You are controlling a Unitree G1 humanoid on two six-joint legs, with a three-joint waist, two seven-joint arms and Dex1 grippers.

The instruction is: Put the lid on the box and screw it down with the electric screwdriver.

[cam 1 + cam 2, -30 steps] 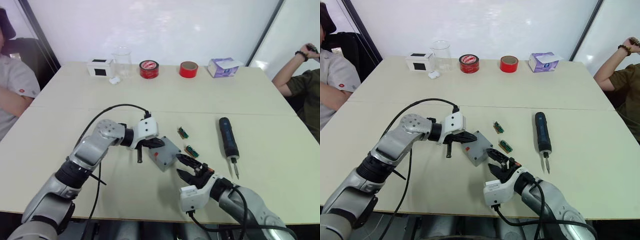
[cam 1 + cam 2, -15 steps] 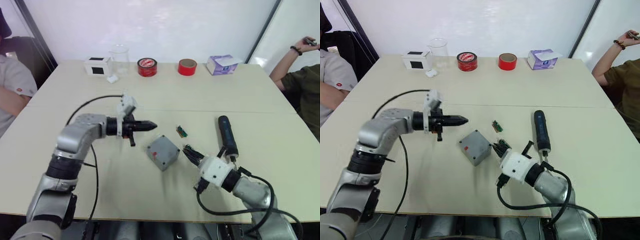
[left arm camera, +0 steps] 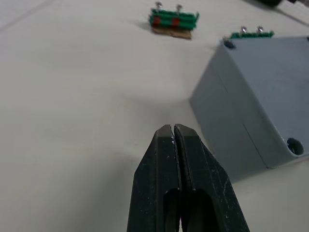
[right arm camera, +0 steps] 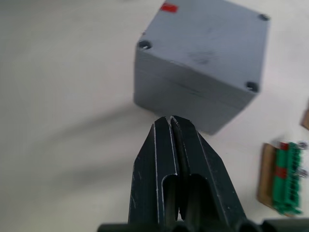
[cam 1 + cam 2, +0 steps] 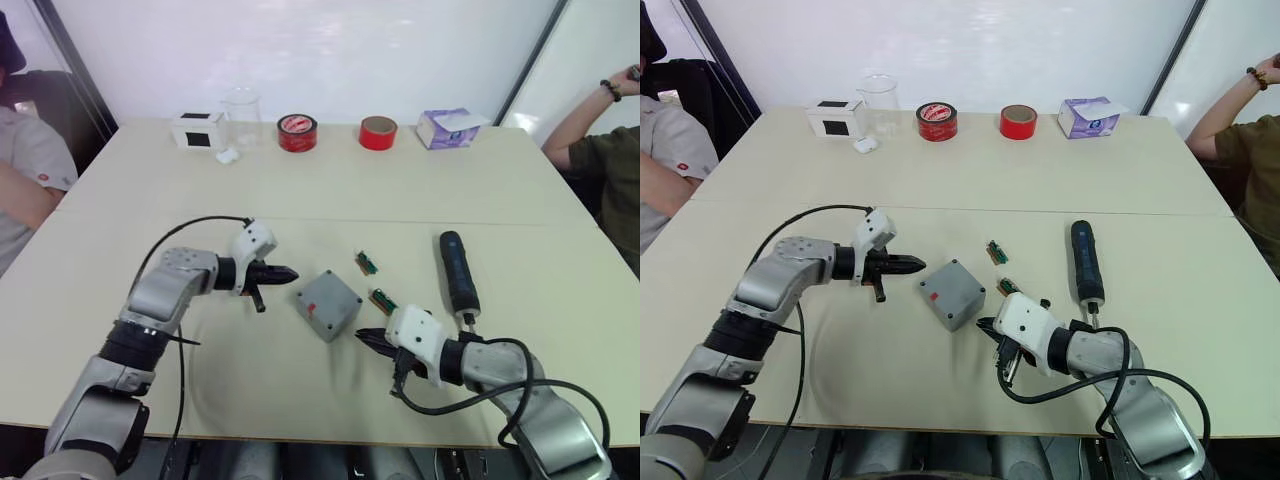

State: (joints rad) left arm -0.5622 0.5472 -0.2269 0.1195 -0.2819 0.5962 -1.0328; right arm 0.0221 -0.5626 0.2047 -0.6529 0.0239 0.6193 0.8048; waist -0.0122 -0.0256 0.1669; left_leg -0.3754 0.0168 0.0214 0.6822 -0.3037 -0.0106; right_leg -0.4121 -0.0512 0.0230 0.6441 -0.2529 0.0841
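**Fingers clenched on nothing, screwdriver lying off to the right**

Fingers of both arms are pressed together and hold nothing. The left fingers (image 5: 283, 273) point at the box (image 5: 329, 305) from its left side, apart from it; the right fingers (image 5: 366, 336) sit just beside the box's near right corner, pointing back toward it.

The box sits near the middle of the table (image 5: 330, 190), turned so one corner faces the near edge. Its lid (image 4: 212, 36) is already seated on top, with the red mark (image 4: 168, 7) and open screw holes visible at the corners.

The electric screwdriver (image 5: 458, 280) lies flat to the right of the box, well apart from it, past two small green connectors (image 5: 365, 263). Its long axis runs roughly from the far edge toward the near edge, with the thick handle end farther away and the thin bit pointing at the near edge. The right arm is clearly the nearer one; I judge its fingers would have to part and swing rightward, closing across the barrel.
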